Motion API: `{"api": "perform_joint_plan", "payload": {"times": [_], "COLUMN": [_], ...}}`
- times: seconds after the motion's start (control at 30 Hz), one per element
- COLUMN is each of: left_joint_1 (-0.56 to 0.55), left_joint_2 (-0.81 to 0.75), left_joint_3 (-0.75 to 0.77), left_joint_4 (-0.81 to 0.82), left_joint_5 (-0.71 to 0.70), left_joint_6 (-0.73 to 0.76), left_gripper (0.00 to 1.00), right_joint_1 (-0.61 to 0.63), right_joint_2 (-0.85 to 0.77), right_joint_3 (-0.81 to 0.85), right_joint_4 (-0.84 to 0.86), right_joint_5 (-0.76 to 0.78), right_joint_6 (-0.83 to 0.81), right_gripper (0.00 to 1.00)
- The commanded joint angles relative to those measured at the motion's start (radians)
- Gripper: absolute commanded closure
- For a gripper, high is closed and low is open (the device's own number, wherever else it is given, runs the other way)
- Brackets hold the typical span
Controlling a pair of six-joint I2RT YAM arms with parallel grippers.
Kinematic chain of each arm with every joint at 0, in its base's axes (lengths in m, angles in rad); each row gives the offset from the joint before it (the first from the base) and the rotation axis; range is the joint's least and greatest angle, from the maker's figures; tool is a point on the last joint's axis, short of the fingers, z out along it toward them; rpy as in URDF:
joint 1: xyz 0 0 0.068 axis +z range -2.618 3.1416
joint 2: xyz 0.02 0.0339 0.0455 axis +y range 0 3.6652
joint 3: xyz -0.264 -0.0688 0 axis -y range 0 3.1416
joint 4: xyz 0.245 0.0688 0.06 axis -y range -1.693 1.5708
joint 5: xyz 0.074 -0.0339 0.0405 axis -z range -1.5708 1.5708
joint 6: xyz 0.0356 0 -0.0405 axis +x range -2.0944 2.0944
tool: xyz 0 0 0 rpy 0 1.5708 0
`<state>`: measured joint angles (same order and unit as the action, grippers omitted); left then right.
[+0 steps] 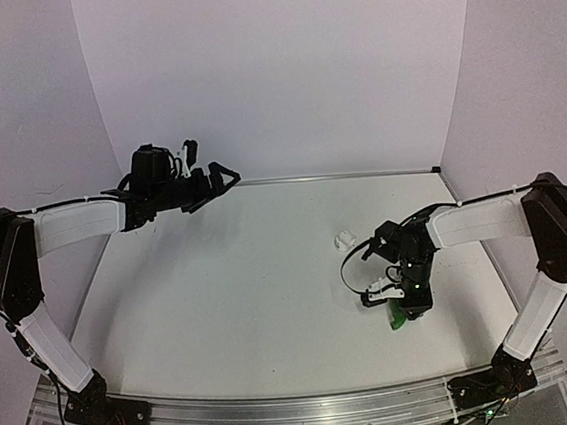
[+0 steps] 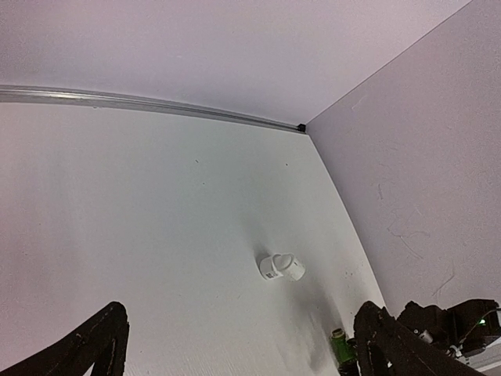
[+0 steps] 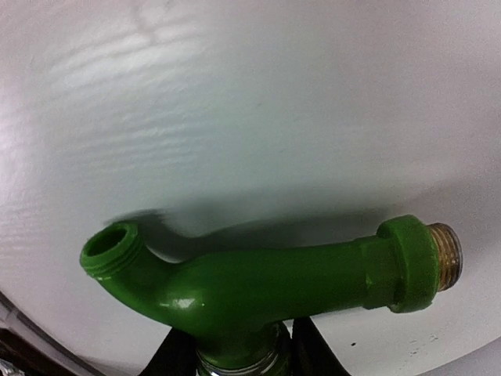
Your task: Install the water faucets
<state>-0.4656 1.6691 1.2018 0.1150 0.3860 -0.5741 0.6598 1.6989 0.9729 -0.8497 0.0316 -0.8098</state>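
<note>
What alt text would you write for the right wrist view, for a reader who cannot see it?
A green plastic faucet fills the lower half of the frame, close to the camera, above a plain white table. Its curved spout ends in an open mouth at left, and a brass-coloured threaded end sticks out at right. Dark parts of the right tool meet its base at the bottom edge.

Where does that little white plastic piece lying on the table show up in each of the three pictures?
Top external: the white fitting lies right of centre on the table, just up and left of the right hand.
Left wrist: it sits low, right of centre, on the bare table.
Right wrist: not in it; the green tap fills the view.
Shared landmark: the green tap, also at the lower right of the left wrist view.
</note>
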Motion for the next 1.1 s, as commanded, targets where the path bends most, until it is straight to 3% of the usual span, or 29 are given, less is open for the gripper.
{"api": "perform_joint_plan", "payload": {"times": [0.0, 0.17, 0.3, 0.47, 0.67, 0.8, 1.07], "left_joint_1": [-0.001, -0.001, 0.002, 0.012, 0.012, 0.004, -0.020], "left_joint_2": [-0.036, -0.068, -0.118, -0.098, -0.041, -0.046, -0.039], "left_joint_3": [-0.006, -0.057, -0.126, -0.116, -0.103, -0.148, -0.158], "left_joint_4": [0.035, 0.101, 0.179, 0.221, 0.355, 0.496, 0.581], "left_joint_5": [-0.073, -0.174, -0.210, 0.011, 0.238, 0.286, 0.268], "left_joint_6": [-0.045, -0.135, -0.106, -0.048, -0.092, -0.126, -0.133], "left_gripper": [0.00, 0.00, 0.00, 0.00, 0.03, 0.06, 0.12], "right_joint_1": [-0.002, -0.001, -0.002, -0.002, -0.001, -0.002, 0.004], "right_joint_2": [0.032, 0.057, 0.058, 0.078, 0.125, 0.158, 0.220], "right_joint_3": [0.088, 0.229, 0.354, 0.579, 0.810, 0.883, 0.897], "right_joint_4": [0.042, 0.027, 0.026, 0.049, 0.183, 0.288, 0.400], "right_joint_5": [-0.082, -0.256, -0.374, -0.420, -0.348, -0.305, -0.348], "right_joint_6": [0.079, 0.177, 0.224, 0.336, 0.534, 0.661, 0.797], "right_gripper": [0.75, 0.89, 0.92, 0.92, 0.92, 0.92, 0.92]}}
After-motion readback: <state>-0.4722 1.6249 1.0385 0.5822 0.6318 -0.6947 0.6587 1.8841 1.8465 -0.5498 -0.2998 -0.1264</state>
